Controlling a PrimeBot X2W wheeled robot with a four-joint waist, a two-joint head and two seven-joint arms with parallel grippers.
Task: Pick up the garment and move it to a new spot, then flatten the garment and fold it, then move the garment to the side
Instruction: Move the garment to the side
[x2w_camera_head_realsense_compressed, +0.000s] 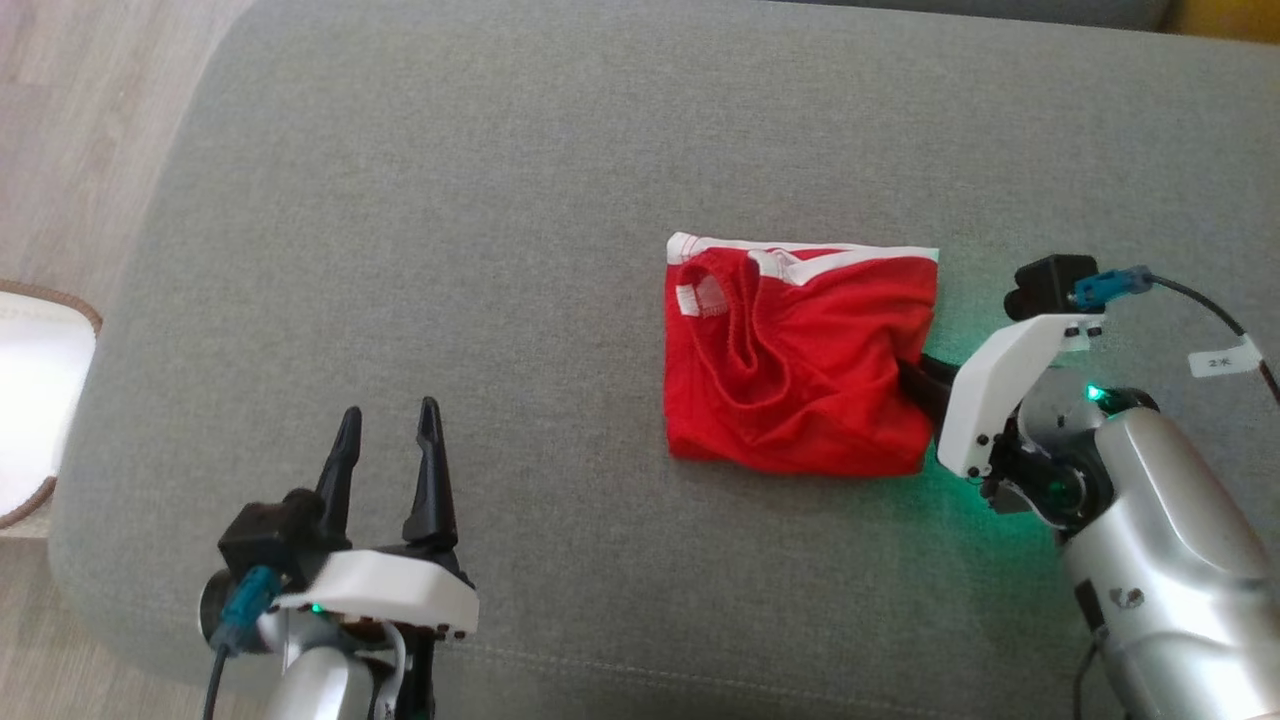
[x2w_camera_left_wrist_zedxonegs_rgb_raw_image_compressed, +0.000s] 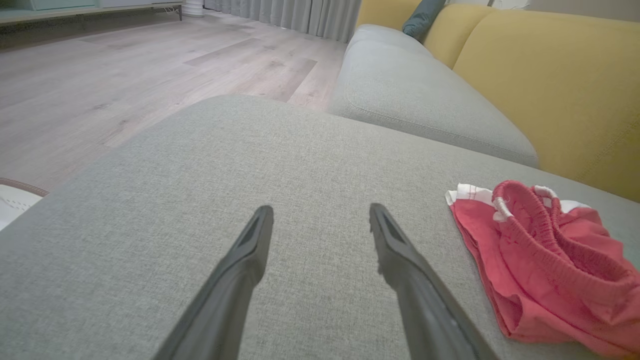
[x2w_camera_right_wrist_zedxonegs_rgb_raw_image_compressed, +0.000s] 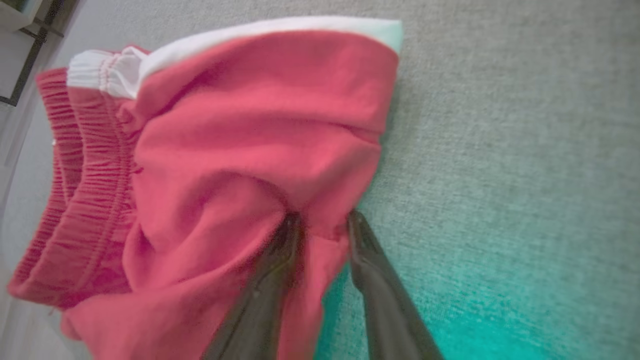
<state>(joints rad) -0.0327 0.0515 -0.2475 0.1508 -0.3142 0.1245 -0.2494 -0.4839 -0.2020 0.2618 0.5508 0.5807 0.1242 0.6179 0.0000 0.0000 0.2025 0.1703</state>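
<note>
The garment (x2w_camera_head_realsense_compressed: 800, 360) lies folded into a rough red square with white trim along its far edge, right of centre on the grey cushion (x2w_camera_head_realsense_compressed: 480, 250). My right gripper (x2w_camera_head_realsense_compressed: 912, 385) reaches in from the right, its dark fingers buried in the garment's right edge. In the right wrist view the right gripper (x2w_camera_right_wrist_zedxonegs_rgb_raw_image_compressed: 324, 219) pinches a raised fold of the garment (x2w_camera_right_wrist_zedxonegs_rgb_raw_image_compressed: 240, 150) between its tips. My left gripper (x2w_camera_head_realsense_compressed: 390, 410) stands open near the front left, well clear of the cloth. The left gripper (x2w_camera_left_wrist_zedxonegs_rgb_raw_image_compressed: 321, 210) holds nothing, with the garment (x2w_camera_left_wrist_zedxonegs_rgb_raw_image_compressed: 540, 260) off to its right.
The cushion's rounded left edge drops to a wooden floor (x2w_camera_head_realsense_compressed: 90, 120). A pale round mat with a brown rim (x2w_camera_head_realsense_compressed: 30, 400) lies on that floor. A second grey seat (x2w_camera_left_wrist_zedxonegs_rgb_raw_image_compressed: 415, 95) and yellow backrests (x2w_camera_left_wrist_zedxonegs_rgb_raw_image_compressed: 550, 90) stand beyond.
</note>
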